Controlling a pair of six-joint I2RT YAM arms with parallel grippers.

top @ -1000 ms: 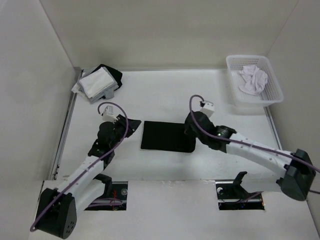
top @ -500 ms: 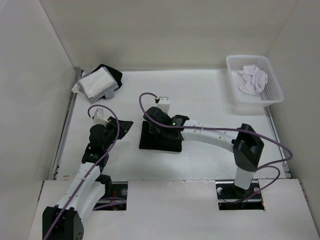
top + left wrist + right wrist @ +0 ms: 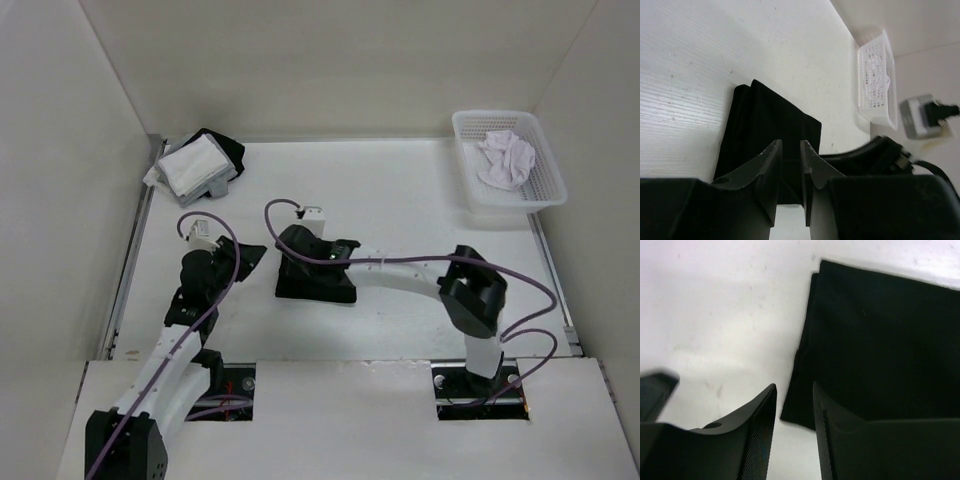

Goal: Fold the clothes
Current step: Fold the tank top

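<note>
The clothes (image 3: 322, 288) lie on the table as a flat black folded rectangle, also seen in the left wrist view (image 3: 771, 117) and the right wrist view (image 3: 880, 335). My right gripper (image 3: 288, 266) reaches across from the right and hovers over the fold's left edge. In its own view the right gripper (image 3: 793, 390) is open, with only table and a cloth corner below the gap. My left gripper (image 3: 252, 254) sits just left of the clothes. Seen from its own wrist, the left gripper (image 3: 790, 146) points at the clothes with its jaws slightly apart, holding nothing.
A white mesh basket (image 3: 463, 128) holding a white garment (image 3: 506, 158) stands at the back right, also visible as the basket (image 3: 875, 75). A stack of white and black garments (image 3: 195, 165) lies at the back left. Walls enclose the table on three sides.
The right arm swept left across the clothes, carrying their right edge over so the fold is narrower, then opened its jaws. The left arm drew back slightly.
</note>
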